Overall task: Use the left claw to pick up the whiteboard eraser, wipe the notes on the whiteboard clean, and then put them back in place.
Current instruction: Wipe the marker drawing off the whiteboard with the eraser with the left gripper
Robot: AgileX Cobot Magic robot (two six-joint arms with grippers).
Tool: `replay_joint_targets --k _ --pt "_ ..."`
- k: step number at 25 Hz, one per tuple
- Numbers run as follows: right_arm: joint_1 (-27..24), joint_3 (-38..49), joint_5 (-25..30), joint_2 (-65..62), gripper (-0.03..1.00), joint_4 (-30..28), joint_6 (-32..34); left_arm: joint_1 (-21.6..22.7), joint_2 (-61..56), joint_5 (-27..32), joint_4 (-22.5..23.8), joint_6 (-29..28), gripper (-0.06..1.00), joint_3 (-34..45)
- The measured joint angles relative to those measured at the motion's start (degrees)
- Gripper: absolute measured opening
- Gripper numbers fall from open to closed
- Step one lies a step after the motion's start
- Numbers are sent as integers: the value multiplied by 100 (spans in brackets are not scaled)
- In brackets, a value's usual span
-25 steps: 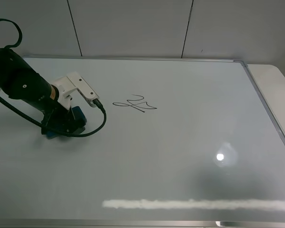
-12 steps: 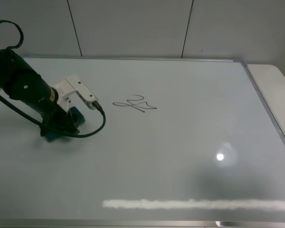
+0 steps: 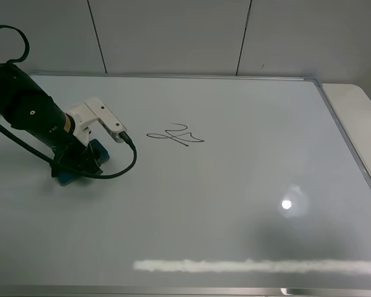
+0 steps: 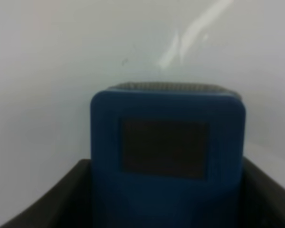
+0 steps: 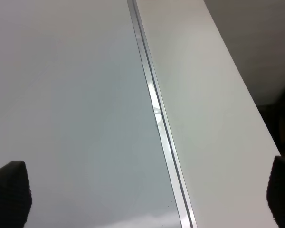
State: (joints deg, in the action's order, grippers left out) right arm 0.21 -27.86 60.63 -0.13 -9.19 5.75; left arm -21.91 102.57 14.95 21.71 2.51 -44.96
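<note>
The whiteboard (image 3: 247, 117) fills most of the exterior view. The notes (image 3: 176, 135), a small black scribble, sit left of its centre. The left claw (image 3: 80, 162) is down on the board at the left, to the left of the notes. It is shut on the teal-blue whiteboard eraser (image 3: 65, 177), which rests on the board. In the left wrist view the eraser (image 4: 166, 152) sits between the black fingers (image 4: 52, 199), which touch both of its sides. The right gripper (image 5: 147, 190) is open and empty over the board's frame.
The silver frame (image 5: 156, 118) runs along the board's right edge, with the white table (image 3: 358, 117) beyond it. A white glare streak (image 3: 253, 266) lies near the board's front edge. A grey panelled wall stands behind.
The left claw, with the eraser between its fingers, closed on it. The notes are unchanged.
</note>
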Motion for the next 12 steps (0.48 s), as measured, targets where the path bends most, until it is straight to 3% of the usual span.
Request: replay_joint_targets --k 8,12 --pt "0 0 0 0 99 0 0 0 -542 430 -162 0 55 -26" --pt "0 0 0 0 99 0 0 -112 -604 978 -374 0 55 -400"
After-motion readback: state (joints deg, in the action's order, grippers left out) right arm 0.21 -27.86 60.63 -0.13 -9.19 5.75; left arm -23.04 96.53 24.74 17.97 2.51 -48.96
